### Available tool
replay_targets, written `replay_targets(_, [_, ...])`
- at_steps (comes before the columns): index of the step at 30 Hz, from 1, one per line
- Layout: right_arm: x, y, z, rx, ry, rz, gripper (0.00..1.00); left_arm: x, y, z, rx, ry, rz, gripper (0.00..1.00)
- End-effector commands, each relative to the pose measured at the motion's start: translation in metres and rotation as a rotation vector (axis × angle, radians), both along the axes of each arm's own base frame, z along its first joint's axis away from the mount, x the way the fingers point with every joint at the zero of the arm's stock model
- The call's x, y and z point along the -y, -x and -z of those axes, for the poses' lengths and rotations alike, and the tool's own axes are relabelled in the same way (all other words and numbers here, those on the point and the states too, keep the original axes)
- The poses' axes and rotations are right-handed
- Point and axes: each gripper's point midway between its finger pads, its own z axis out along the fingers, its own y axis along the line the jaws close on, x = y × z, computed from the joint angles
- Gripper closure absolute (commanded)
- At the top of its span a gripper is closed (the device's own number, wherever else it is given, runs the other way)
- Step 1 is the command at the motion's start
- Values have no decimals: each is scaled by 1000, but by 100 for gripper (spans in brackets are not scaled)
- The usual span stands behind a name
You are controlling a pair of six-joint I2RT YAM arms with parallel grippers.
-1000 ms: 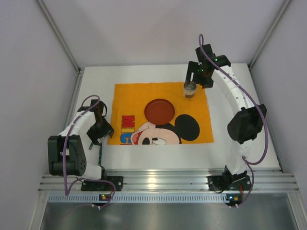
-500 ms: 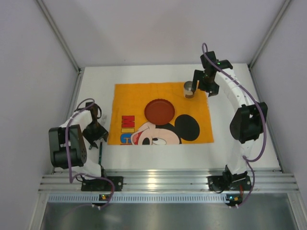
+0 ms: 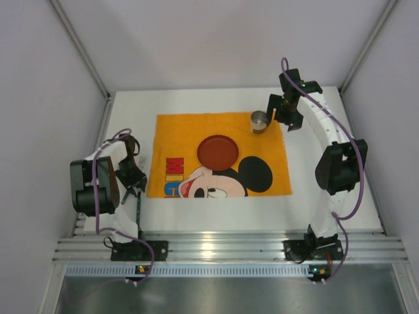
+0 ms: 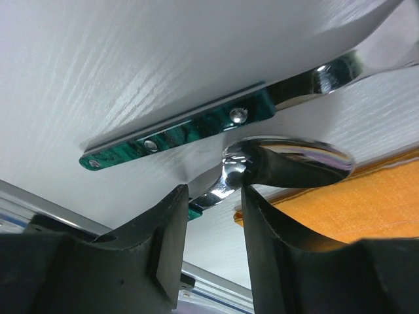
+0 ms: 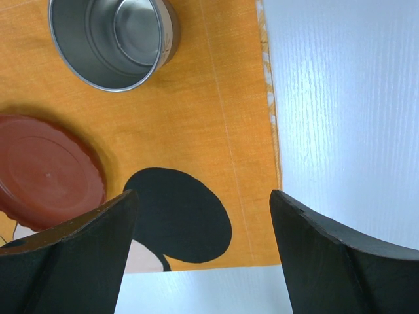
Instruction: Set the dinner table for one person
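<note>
Left gripper (image 4: 213, 194), part-open and empty, straddles the neck of the spoon (image 4: 288, 157) on the white dinner table (image 3: 216, 212) beside the orange cloth (image 4: 353, 209); it should close squarely there, clear of the green-handled utensil (image 4: 190, 131); right gripper (image 5: 201, 196) gapes empty.

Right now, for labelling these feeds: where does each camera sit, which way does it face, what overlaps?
Top external: above and behind the bases, looking down on the dinner table; left arm and right arm show.
Left wrist: close over the table, facing a green-handled utensil and spoon; left gripper fingers below.
Right wrist: looks down on metal cup and red plate; right gripper fingers spread wide.
Shared: orange cloth in all three; cup and plate in top and right wrist.
</note>
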Motion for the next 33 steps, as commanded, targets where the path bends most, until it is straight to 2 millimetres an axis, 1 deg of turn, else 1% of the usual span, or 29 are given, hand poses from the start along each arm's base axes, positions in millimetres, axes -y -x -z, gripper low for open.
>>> replay_targets(1, [-1, -17, -17, 71, -15, -7, 18, -26, -51, 20, 110, -115, -6, 56])
replay_targets(3, [0, -17, -19, 75, -16, -5, 18, -32, -59, 17, 113, -139, 11, 57])
replay_targets(4, [0, -17, -19, 77, -16, -5, 18, -36, -68, 16, 118, -150, 18, 58])
replay_targets(6, [2, -17, -20, 79, -11, -1, 18, -42, -76, 15, 119, -174, 44, 63])
replay_targets(10, [8, -16, -23, 84, 8, 5, 18, -46, -96, 18, 142, -181, 80, 65])
replay_targets(14, [14, -14, -27, 89, 16, 17, 18, -42, -114, 23, 185, -147, 110, 65])
replay_targets(17, [14, -12, -29, 92, 17, 15, 18, -40, -134, 28, 218, -117, 115, 65])
replay_targets(18, [14, -13, -29, 90, 16, 16, 18, -38, -145, 28, 236, -104, 117, 65])
replay_targets(19, [15, -12, -30, 93, 17, 16, 18, -34, -151, 28, 248, -72, 120, 65])
replay_targets(20, [14, -12, -32, 96, 15, 16, 18, -31, -158, 25, 261, -56, 122, 65])
replay_targets(21, [14, -12, -33, 99, 16, 14, 18, -30, -173, 16, 293, -46, 121, 64])
replay_targets(22, [15, -11, -36, 106, 16, 16, 18, -26, -176, 11, 301, -15, 120, 64])
replay_targets(23, [15, -10, -37, 106, 20, 15, 18, -24, -182, 4, 321, -11, 121, 61])
replay_targets(24, [17, -9, -38, 108, 22, 18, 18, -24, -191, -15, 368, -16, 123, 60])
replay_targets(25, [18, -7, -41, 115, 26, 18, 18, -25, -193, -23, 384, -20, 126, 57])
replay_targets(26, [19, -5, -38, 107, 30, 20, 18, -25, -193, -30, 394, -27, 131, 53])
replay_targets(27, [19, -4, -37, 105, 30, 23, 18, -27, -194, -44, 421, -40, 137, 51])
replay_targets(28, [19, -1, -39, 108, 26, 22, 18, -29, -191, -48, 422, -50, 151, 49])
replay_targets(30, [20, 3, -33, 97, 27, 26, 18, -32, -182, -55, 419, -74, 164, 44])
replay_targets(31, [20, 6, -35, 103, 23, 28, 18, -33, -178, -56, 416, -82, 170, 43])
replay_targets(32, [20, 8, -31, 96, 23, 30, 18, -34, -175, -56, 421, -86, 171, 42])
replay_targets(33, [20, 8, -30, 97, 21, 31, 18, -32, -166, -55, 416, -85, 173, 42])
